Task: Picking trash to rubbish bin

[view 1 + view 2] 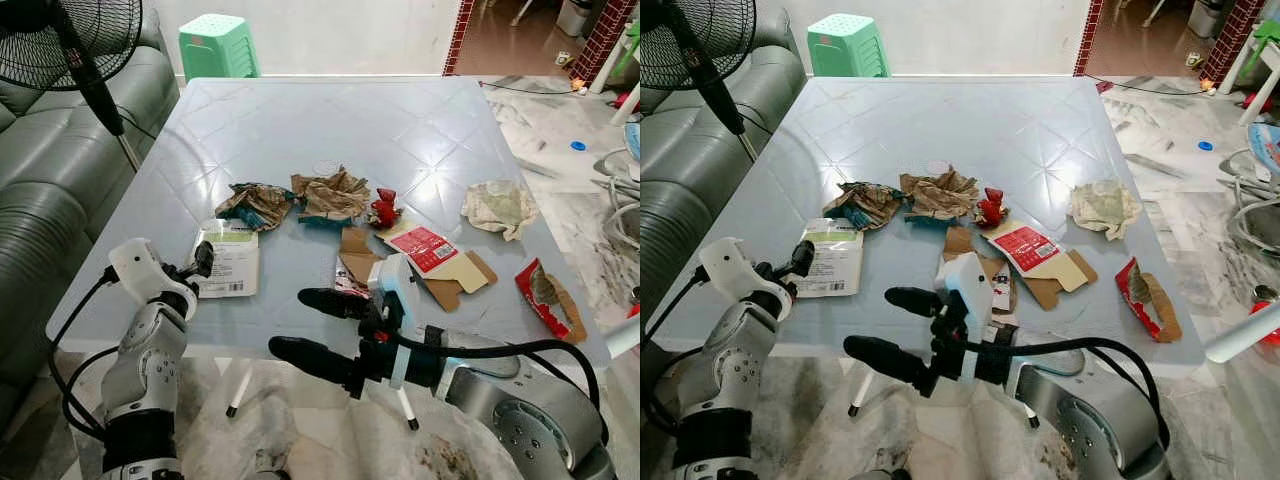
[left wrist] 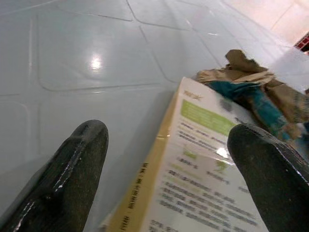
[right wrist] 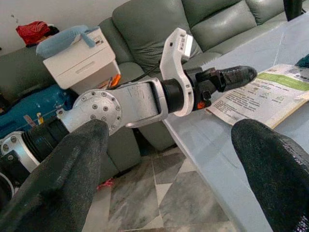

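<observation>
Trash lies across the pale blue table (image 1: 300, 120): a flat white-and-green package (image 1: 228, 262), crumpled brown papers (image 1: 330, 193), a red wrapper (image 1: 383, 208), torn cardboard with a red label (image 1: 430, 250), a crumpled pale paper (image 1: 500, 205) and a red carton (image 1: 545, 297). My left gripper (image 1: 203, 258) is open at the package's left edge; in the left wrist view its fingertips (image 2: 72, 164) stand on either side of the package (image 2: 207, 193) edge. My right gripper (image 1: 287, 321) is open and holds nothing, pointing left along the table's front edge, near the cardboard.
A grey sofa (image 1: 40, 150) and a standing fan (image 1: 70, 40) are to the left. A green stool (image 1: 215, 45) stands behind the table. Cables and clutter lie on the floor at the right (image 1: 615, 190). A white box (image 3: 79, 58) sits on the sofa.
</observation>
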`<state>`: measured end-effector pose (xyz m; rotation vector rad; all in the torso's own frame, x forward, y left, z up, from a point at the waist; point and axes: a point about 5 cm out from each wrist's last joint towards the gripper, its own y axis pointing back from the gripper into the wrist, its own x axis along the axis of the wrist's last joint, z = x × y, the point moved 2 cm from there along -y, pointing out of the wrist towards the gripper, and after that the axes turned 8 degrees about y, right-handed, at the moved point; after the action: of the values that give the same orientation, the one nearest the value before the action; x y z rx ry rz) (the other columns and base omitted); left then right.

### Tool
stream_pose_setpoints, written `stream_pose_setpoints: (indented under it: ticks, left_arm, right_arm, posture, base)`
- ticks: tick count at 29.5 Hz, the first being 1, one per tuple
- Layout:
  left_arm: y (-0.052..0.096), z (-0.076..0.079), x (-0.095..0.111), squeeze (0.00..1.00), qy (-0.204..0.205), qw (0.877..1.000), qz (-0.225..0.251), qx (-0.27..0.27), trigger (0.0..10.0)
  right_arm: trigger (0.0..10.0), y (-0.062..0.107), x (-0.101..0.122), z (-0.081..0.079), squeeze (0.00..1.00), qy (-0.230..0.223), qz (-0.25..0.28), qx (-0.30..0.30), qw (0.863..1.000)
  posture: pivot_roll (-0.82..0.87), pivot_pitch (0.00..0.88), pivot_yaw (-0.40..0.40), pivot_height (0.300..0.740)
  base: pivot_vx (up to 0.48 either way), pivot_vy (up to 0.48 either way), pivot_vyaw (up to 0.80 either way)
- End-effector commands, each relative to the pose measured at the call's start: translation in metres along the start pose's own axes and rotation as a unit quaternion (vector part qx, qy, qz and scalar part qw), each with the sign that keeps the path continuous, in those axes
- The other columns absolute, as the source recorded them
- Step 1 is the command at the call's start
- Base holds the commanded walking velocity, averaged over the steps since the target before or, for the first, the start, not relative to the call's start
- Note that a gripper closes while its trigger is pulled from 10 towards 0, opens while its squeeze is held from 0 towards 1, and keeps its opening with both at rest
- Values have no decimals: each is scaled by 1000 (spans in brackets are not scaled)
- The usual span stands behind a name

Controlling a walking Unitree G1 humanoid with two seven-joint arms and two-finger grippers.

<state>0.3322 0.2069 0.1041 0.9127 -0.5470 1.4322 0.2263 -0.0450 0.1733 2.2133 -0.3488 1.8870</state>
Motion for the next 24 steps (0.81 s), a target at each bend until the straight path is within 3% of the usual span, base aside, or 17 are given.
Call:
stream_pose_setpoints:
  ticks: [1, 6, 7, 8, 9, 14, 24]
  left_arm:
    - [2, 0, -3, 0, 13, 1000, -12, -2, 10000]
    - [5, 10, -25, 0, 24, 996, -74, -37, 10000]
    - [6, 9, -31, 0, 8, 996, -84, -32, 7373]
    - [7, 8, -31, 0, 8, 996, -83, -27, 2863]
    - [7, 7, -32, 0, 9, 996, -81, -25, 0]
    - [8, 2, -32, 0, -2, 996, -84, -14, 0]
    - [13, -5, -27, 0, 14, 997, -72, -8, 0]
  right_arm:
    - [10000, 1, 8, -4, 0, 6, 11, 16, 1000]
    - [10000, 2, 10, -7, 0, -3, 7, 29, 1000]
    - [10000, 2, 10, -9, 0, -7, 5, 36, 999]
    - [10000, 3, 10, -10, 0, -8, 5, 38, 999]
    - [10000, 3, 10, -10, 0, -9, 5, 40, 999]
    - [10000, 5, 12, -10, 0, -15, 7, 44, 999]
    - [10000, 4, 13, -11, 0, -24, 7, 48, 998]
  posture:
    - [-73, 73, 12, 740]
    - [-74, 75, 11, 740]
    - [-74, 76, 12, 740]
    - [-74, 76, 12, 740]
    - [-74, 76, 12, 740]
    - [-73, 78, 13, 740]
    - [-68, 80, 11, 740]
  base:
    - [0, 0, 0]
    - [0, 0, 0]
    - [0, 0, 0]
    - [0, 0, 0]
    - [0, 0, 0]
    - [0, 0, 0]
    - [0, 0, 0]
